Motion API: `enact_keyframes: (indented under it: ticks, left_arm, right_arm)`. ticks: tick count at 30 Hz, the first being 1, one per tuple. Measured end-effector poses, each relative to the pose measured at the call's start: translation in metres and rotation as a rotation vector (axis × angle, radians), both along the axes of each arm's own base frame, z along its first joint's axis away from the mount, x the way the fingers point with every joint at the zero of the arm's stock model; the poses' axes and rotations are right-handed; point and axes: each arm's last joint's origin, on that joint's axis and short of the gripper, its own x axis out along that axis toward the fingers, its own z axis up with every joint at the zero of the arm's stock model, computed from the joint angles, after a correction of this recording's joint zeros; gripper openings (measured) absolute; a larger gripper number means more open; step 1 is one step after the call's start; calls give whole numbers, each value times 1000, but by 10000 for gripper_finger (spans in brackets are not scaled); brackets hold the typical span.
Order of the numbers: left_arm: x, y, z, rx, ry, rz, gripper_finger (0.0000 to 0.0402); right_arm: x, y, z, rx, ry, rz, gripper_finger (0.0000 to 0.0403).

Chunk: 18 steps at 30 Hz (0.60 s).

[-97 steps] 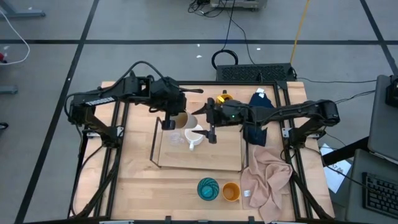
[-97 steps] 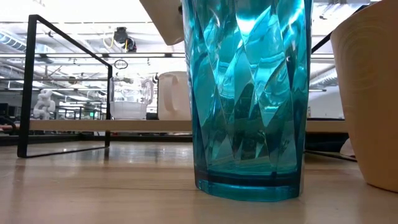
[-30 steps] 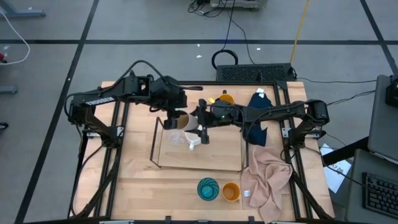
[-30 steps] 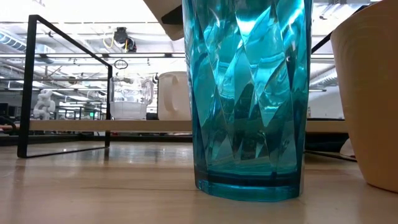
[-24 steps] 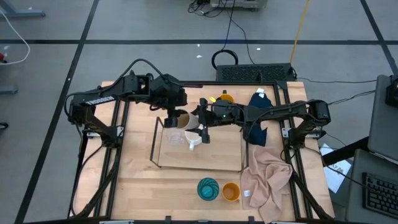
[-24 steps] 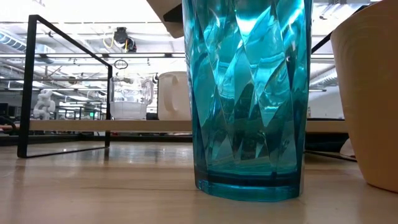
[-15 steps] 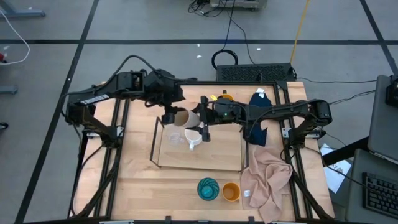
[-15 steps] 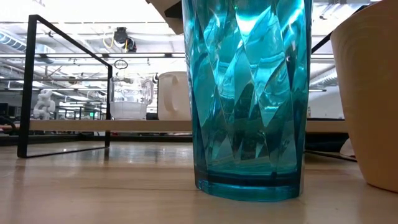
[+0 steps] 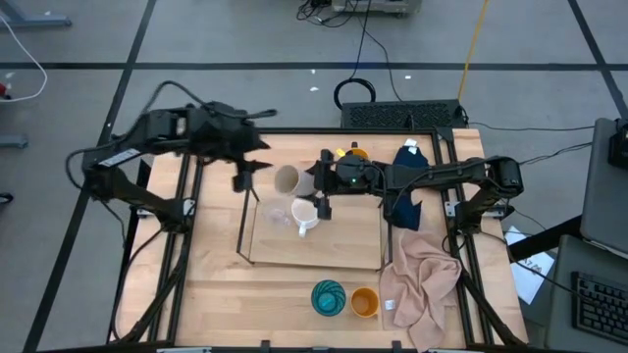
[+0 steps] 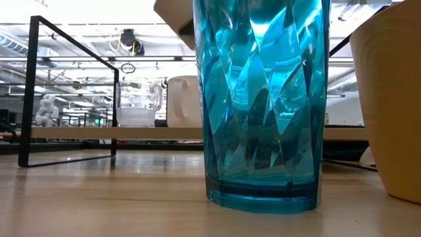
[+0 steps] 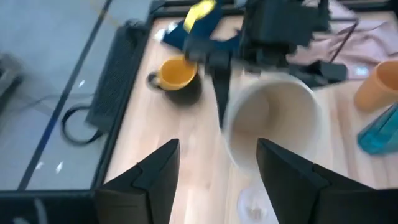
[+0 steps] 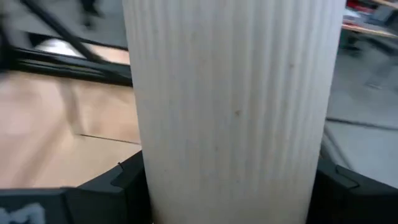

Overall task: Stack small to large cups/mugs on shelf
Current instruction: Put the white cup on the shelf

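Note:
My right gripper [image 9: 322, 186] is shut on the beige-grey cup [image 9: 287, 179] above the shelf's [image 9: 334, 250] far end. On the shelf below stand the white handled mug [image 9: 305, 215] and the clear glass [image 9: 278, 216]. My left gripper [image 9: 245, 175] hangs open over the shelf's left frame, apart from the cup; its wrist view looks into the cup's mouth [image 11: 273, 121]. The teal cup [image 9: 329, 297] and orange cup [image 9: 364, 302] stand near the table's front edge. The dark mug with yellow inside [image 9: 353, 155] stands at the far side. My right gripper pinches the beige-grey cup's ribbed wall [image 12: 230, 124] between its two fingers [image 12: 124, 183], one on each side. The fingers come from the table's right and lie across the cup. The cup is lifted clear above the shelf, tilted, with its mouth toward the table's left.
A blue cloth [image 9: 407, 169] lies at the far right and a pinkish cloth [image 9: 422, 279] at the near right. The shelf's black wire frame [image 10: 29, 92] stands upright at its left end. Bare board [image 9: 343, 230] lies right of the white mug.
My left gripper has opened, let go of the beige-grey cup, and drawn back toward the table's left edge. The cup stays lifted in my right gripper, almost where it was.

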Motion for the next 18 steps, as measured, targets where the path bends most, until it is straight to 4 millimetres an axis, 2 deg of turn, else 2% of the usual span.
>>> enact_keyframes:
  ticks: [3, 5, 12, 16, 18]
  left_arm:
    - [-25, -6, 9, 8, -16, 60, 214]
    - [-42, -11, 13, 8, -18, 99, 214]
    - [-107, -33, 28, 33, -180, 148, 214]
    - [-130, -40, 19, 19, -256, 158, 214]
    - [-133, -43, 6, 7, -271, 142, 214]
  right_arm:
    - [-6, -8, -3, -19, 22, -61, 264]
    - [-13, -12, 2, -14, 3, -83, 264]
    - [-66, -12, 28, -25, -94, -170, 264]
    - [-103, -4, 42, 23, -190, -172, 264]
    - [-120, 2, 38, 36, -196, -186, 264]
